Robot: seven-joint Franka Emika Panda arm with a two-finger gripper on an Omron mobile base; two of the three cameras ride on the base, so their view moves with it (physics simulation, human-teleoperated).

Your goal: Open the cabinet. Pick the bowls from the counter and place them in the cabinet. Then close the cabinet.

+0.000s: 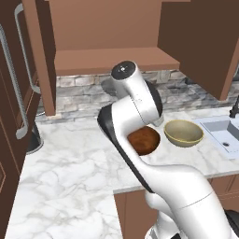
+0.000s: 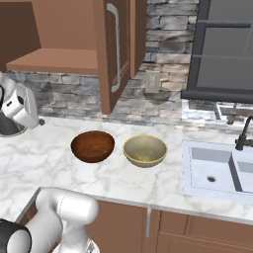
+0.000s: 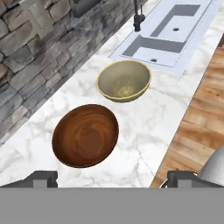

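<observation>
The cabinet (image 1: 116,58) stands open above the counter (image 1: 70,172), both doors swung wide; one open door (image 2: 116,49) shows its silver bar handle. Its shelf (image 2: 54,62) is bare. Two bowls sit side by side on the marble: a dark wooden bowl (image 1: 144,140) (image 2: 93,146) (image 3: 85,135) and a pale beige bowl (image 1: 184,133) (image 2: 145,150) (image 3: 124,81). My gripper (image 3: 113,178) is open and holds nothing. It hangs above the counter and looks down at the wooden bowl, which lies just beyond the fingertips (image 3: 43,177). In the left base view the arm hides part of the wooden bowl.
A sink (image 2: 217,170) with a dark faucet (image 2: 244,133) is set into the counter right of the beige bowl. A stone backsplash (image 2: 163,54) with an outlet (image 2: 152,81) runs behind. A dark tall door (image 1: 11,93) stands at the left, a black-framed window (image 2: 227,44) at the right.
</observation>
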